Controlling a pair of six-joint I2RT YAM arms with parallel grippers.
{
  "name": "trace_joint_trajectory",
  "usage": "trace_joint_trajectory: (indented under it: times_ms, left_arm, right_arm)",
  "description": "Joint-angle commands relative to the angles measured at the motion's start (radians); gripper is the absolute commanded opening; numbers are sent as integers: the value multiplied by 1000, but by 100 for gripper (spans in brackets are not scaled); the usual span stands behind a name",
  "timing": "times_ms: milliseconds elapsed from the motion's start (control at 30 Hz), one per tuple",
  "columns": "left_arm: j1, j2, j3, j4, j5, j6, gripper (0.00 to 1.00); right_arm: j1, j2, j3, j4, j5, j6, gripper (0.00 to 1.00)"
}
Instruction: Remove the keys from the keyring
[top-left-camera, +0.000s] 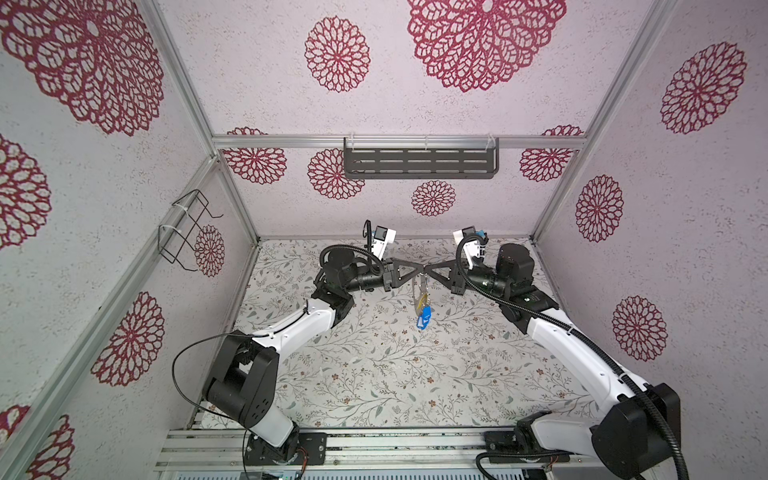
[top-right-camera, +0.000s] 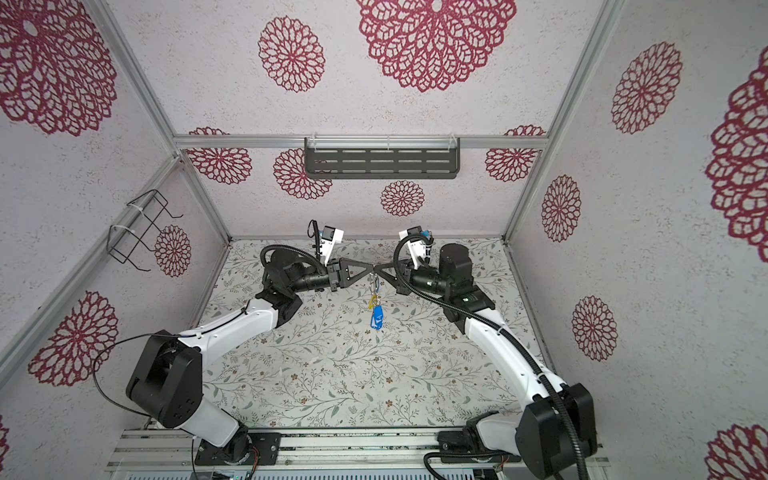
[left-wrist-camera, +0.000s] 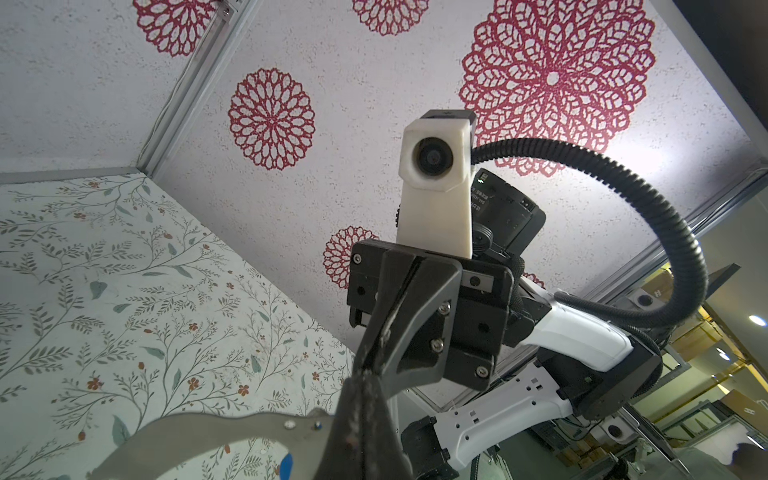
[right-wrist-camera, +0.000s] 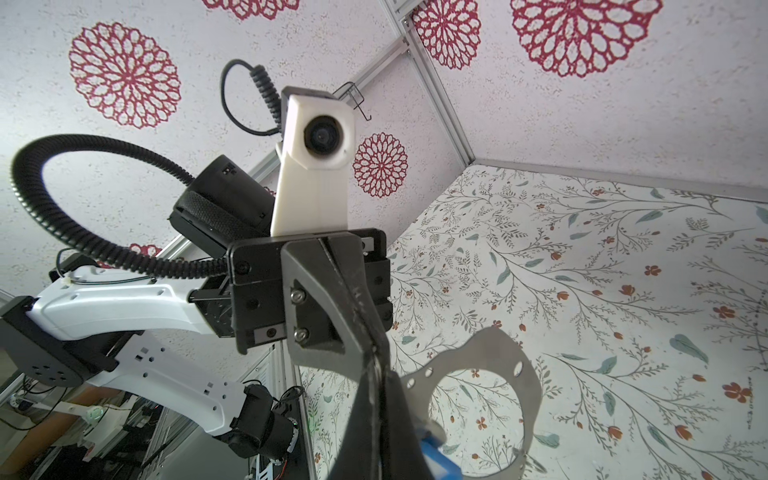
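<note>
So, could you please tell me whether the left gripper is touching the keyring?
Touching. In the left wrist view, the grey edge of the keyring runs straight into the shut fingers of the left gripper, with no gap.

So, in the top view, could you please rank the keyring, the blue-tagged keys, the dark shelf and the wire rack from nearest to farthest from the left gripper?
1. keyring, held in the fingers of the left gripper.
2. keys, dangling beneath.
3. dark shelf, back wall.
4. wire rack, left wall.
</note>
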Motion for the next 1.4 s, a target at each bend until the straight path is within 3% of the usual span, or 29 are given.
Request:
trace_joint_trajectory:
  times_ms: [0,33,67,100,167,233,267,400,833,1000,1267,1367]
  left_arm:
    - [1,6,-14,104,-43,-31,0]
    - [1,3,-17,105,-54,-29,0]
    - [4,-2,-23,101,-68,-24,6]
    - [5,-11,-33,95,-89,-18,20]
    - [11,-33,-51,71,-135,-5,28]
    - [20,-61,-74,34,-190,11,44]
    - [23,-79,-90,21,-227,19,47]
    - [34,-120,-145,12,-309,20,49]
    - [33,2,-96,194,-190,-81,49]
    - [27,28,-86,310,-151,-149,46]
    - [27,17,-91,294,-158,-139,46]
    - [27,17,-86,296,-157,-141,45]
  right_arm:
    - [4,-6,-5,64,1,18,0]
    - [4,-7,-7,68,8,18,0]
    - [3,-12,-12,69,18,16,0]
    - [4,-19,-18,71,33,11,0]
    - [3,-33,-30,76,67,0,0]
    - [2,-49,-44,84,103,-9,0]
    - [2,-58,-51,93,119,-11,0]
    - [0,-81,-73,148,163,-3,0]
    - [1,-94,-142,364,166,62,0]
    - [2,-77,-221,606,199,156,0]
    - [8,16,-311,1056,258,318,0]
    - [10,62,-301,1144,252,383,0]
